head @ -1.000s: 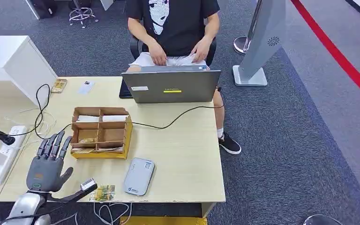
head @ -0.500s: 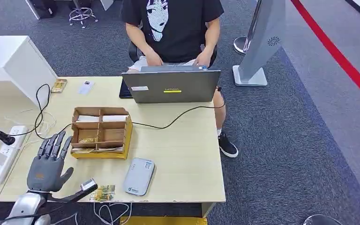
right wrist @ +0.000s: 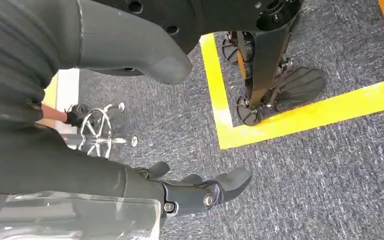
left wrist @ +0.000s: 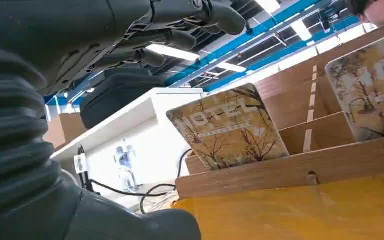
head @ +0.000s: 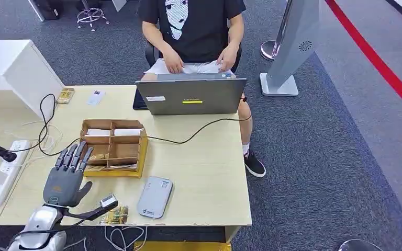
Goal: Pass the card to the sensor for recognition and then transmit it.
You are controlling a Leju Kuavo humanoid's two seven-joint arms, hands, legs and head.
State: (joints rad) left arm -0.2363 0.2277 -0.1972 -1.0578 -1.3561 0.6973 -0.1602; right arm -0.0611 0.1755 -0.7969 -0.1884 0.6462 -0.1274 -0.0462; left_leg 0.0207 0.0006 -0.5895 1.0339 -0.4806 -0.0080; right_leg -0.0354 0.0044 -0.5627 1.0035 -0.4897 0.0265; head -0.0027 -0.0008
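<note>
The left hand (head: 65, 180) floats open over the tabletop (head: 204, 172), right by the card box (head: 114, 148).

Its fingers (head: 73, 156) are spread apart and hold nothing; their tips reach the box's corner at about 8 o'clock. In the left wrist view a card (left wrist: 230, 129) with trees and the word HOTEL stands tilted in the front part of the box. Another card (head: 114, 214) lies flat near the tabletop's front edge, at 5 o'clock from the hand. The grey sensor (head: 155, 196) lies just beside that card, at 3 o'clock. The right hand (right wrist: 200, 192) hangs low over the carpet with fingers open, holding nothing. A person (head: 191, 29) sits behind a laptop (head: 191, 95) at 12 o'clock.
</note>
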